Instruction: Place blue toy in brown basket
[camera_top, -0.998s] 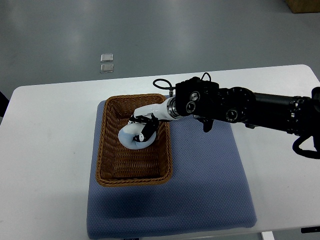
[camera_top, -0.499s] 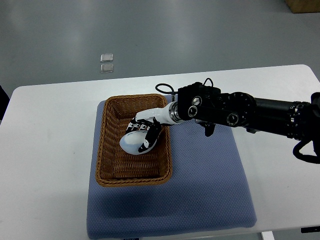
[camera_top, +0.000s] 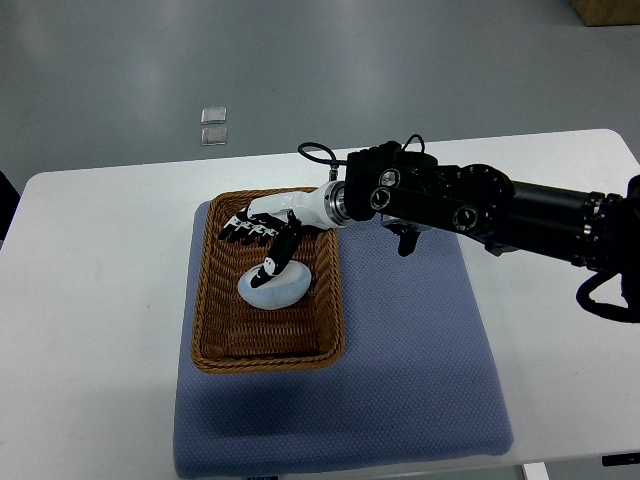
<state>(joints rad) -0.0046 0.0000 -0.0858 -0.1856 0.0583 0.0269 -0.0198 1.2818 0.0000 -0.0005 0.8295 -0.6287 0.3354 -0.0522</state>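
Since 0.5 s ago I see the right hand (camera_top: 262, 228) has let go and lifted toward 11 o'clock, its fingers now spread apart, 1 digit reaching down to the toy (camera_top: 272, 286). The toy lies inside the basket (camera_top: 205, 300), near its middle. The basket sits on the mat (camera_top: 420, 370), at the mat's 10 o'clock.
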